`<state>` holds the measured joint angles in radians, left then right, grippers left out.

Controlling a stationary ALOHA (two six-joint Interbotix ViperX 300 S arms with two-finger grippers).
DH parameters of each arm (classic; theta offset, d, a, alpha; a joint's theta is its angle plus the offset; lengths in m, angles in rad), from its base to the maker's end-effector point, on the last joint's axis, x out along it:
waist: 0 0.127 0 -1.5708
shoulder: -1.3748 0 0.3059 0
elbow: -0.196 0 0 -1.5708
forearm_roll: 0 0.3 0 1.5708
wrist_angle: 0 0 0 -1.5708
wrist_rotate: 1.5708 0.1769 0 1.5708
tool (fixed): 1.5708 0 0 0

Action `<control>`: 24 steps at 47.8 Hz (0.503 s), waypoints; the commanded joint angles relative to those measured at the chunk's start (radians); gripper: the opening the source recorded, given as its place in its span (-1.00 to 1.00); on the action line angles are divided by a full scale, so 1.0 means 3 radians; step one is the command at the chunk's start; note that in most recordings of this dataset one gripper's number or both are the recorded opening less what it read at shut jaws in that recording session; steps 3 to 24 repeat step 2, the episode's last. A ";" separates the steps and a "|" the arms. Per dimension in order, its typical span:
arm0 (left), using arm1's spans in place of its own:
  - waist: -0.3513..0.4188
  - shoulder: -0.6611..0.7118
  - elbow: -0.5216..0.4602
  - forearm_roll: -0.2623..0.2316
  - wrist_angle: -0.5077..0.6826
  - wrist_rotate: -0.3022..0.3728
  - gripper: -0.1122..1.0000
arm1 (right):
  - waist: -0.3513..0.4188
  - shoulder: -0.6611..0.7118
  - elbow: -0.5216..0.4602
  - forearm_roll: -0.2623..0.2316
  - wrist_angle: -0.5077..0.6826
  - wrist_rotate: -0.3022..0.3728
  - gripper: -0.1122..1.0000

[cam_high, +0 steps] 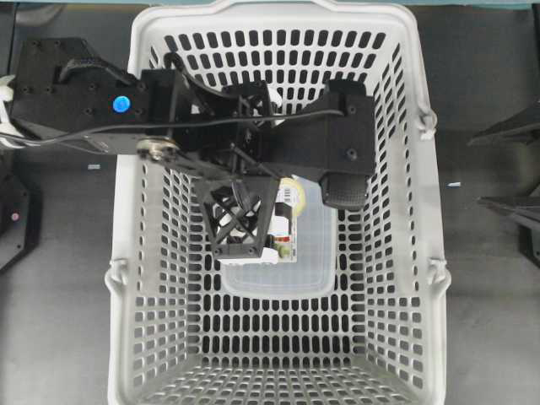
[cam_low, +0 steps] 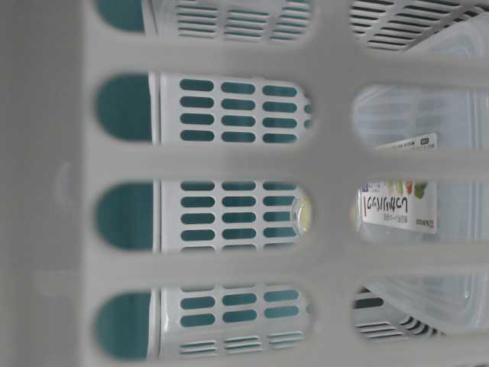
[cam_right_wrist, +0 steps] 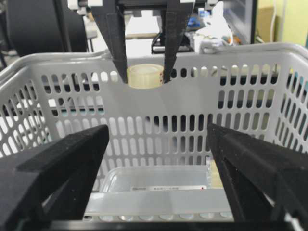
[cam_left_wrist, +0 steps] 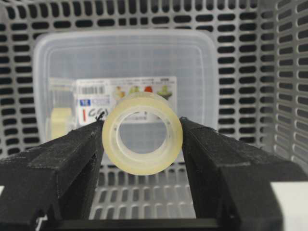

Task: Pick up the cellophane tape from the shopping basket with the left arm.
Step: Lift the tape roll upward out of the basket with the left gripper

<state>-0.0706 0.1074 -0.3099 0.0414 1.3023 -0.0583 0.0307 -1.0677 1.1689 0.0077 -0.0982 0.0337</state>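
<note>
While its black left gripper (cam_left_wrist: 142,139) clamps the small pale-yellow translucent tape roll (cam_left_wrist: 142,133), the clear rectangular plastic container (cam_left_wrist: 125,67) lies below in the light-grey slotted basket (cam_left_wrist: 284,96); the right gripper (cam_right_wrist: 159,159) gapes empty.

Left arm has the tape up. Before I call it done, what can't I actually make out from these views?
- Overhead: the cellophane tape is mostly hidden under the left gripper.
- Table-level: the shopping basket wall fills the frame, blurred; neither gripper shows.
- Left wrist: label print on the clear food container is too small to read.
- Right wrist: the right gripper hides the ends of the container's near edge.
</note>
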 commanded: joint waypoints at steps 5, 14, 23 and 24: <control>-0.0010 -0.0056 -0.0020 0.0005 -0.0010 0.0000 0.11 | 0.0010 0.0020 -0.0036 0.0005 -0.0031 0.0000 0.64; -0.0010 -0.0056 -0.0020 0.0005 -0.0010 0.0000 0.11 | 0.0010 0.0020 -0.0036 0.0005 -0.0031 0.0000 0.64; -0.0010 -0.0056 -0.0020 0.0005 -0.0010 0.0000 0.11 | 0.0010 0.0020 -0.0036 0.0005 -0.0031 0.0000 0.64; -0.0010 -0.0056 -0.0020 0.0005 -0.0010 0.0000 0.11 | 0.0010 0.0020 -0.0036 0.0005 -0.0031 0.0000 0.64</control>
